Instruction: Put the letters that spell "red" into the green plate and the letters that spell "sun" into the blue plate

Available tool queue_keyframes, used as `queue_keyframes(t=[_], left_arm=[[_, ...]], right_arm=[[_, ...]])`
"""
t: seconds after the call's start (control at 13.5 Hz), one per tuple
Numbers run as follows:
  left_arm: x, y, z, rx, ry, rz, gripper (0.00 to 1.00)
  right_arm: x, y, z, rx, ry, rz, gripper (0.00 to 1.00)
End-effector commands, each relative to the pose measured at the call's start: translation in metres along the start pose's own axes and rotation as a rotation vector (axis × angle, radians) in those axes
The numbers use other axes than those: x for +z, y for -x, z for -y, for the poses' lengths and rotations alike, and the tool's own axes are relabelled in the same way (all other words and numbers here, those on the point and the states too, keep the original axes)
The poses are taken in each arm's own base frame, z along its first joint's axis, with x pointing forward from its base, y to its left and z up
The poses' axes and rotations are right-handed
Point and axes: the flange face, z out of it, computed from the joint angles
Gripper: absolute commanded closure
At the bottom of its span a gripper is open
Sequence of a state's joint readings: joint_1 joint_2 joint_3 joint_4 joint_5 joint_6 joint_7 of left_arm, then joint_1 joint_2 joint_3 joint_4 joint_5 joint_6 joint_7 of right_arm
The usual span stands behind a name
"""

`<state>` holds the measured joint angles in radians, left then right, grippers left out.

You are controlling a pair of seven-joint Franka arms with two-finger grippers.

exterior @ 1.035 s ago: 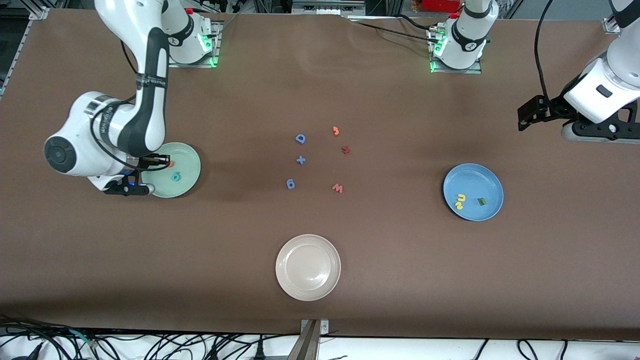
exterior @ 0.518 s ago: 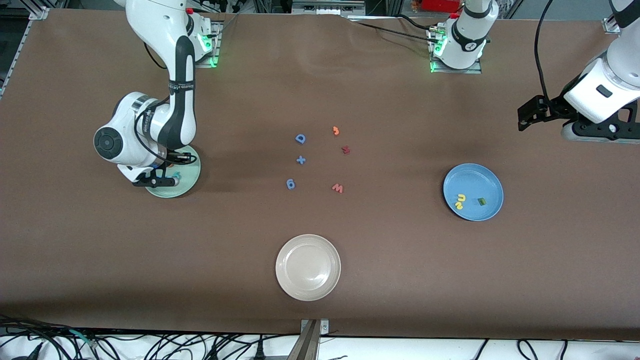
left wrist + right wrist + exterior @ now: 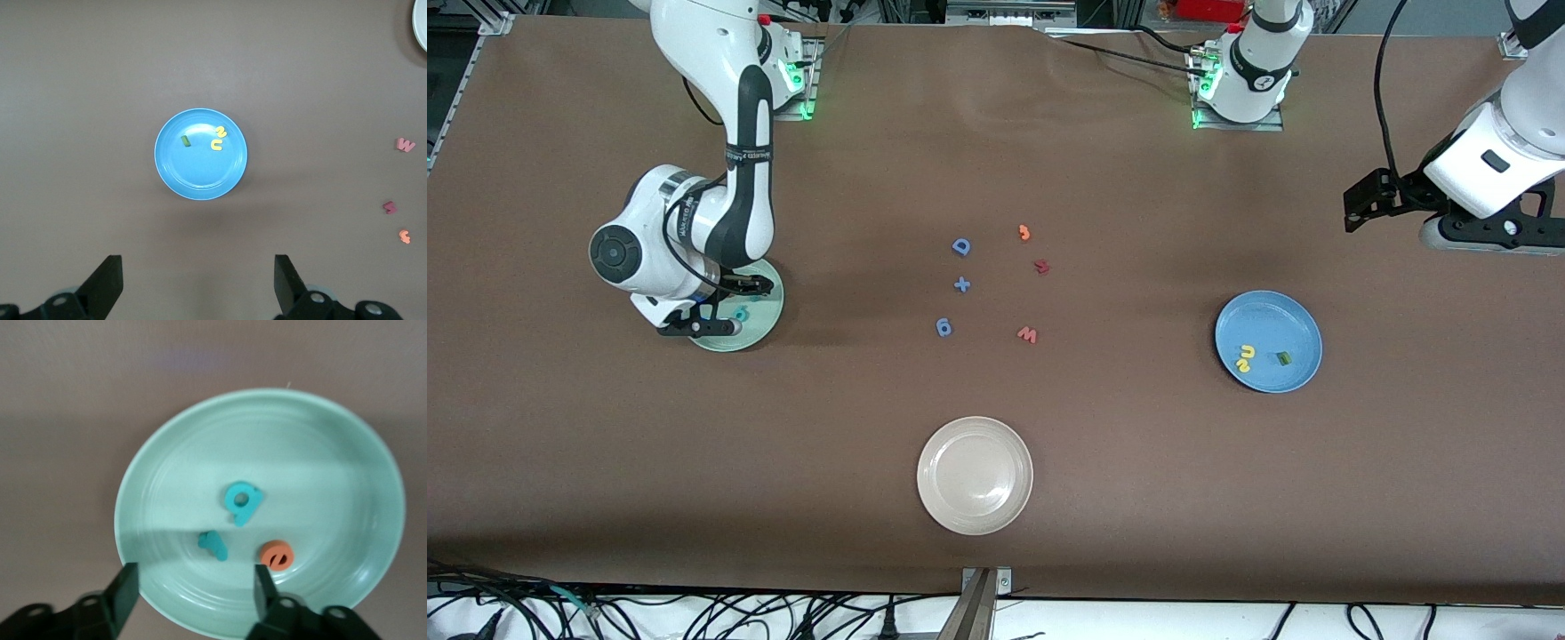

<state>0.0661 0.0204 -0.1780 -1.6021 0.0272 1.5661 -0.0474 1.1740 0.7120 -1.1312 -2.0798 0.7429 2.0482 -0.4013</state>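
1. Mint-coloured, the green plate (image 3: 347, 453) held all three "red" letters — teal "d" (image 3: 241, 501), teal "r" (image 3: 213, 545), orange "e" (image 3: 277, 555) — under the right hand (image 3: 193, 587), its fingers apart and empty.
2. "Sun" letters (image 3: 217, 139) lay in the blue plate (image 3: 200, 177); the left hand (image 3: 198, 283) waited over bare desk (image 3: 1138, 462), fingers spread.

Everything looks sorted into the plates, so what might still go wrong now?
The right gripper, fingers open, hangs low over the green plate, close to the teal "r" and orange "e"; lifting away carelessly might knock them or the rim. The left gripper waits open over bare desk.
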Motion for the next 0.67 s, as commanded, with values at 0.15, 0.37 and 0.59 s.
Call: queue_keyframes(t=[0.15, 0.37, 0.59], left_arm=[[-0.008, 0.003, 0.006, 0.016, -0.014, 0.0, 0.0], [-0.007, 0.002, 0.004, 0.014, -0.014, 0.002, 0.0], [-0.007, 0.003, 0.006, 0.011, -0.013, 0.002, 0.0]], right_arm=[[-0.075, -0.011, -0.015, 0.01, -0.079, 0.013, 0.01], [-0.113, -0.021, -0.019, 0.007, -0.109, 0.018, 0.01], [-0.167, -0.034, -0.017, 0.045, -0.084, 0.056, 0.01]])
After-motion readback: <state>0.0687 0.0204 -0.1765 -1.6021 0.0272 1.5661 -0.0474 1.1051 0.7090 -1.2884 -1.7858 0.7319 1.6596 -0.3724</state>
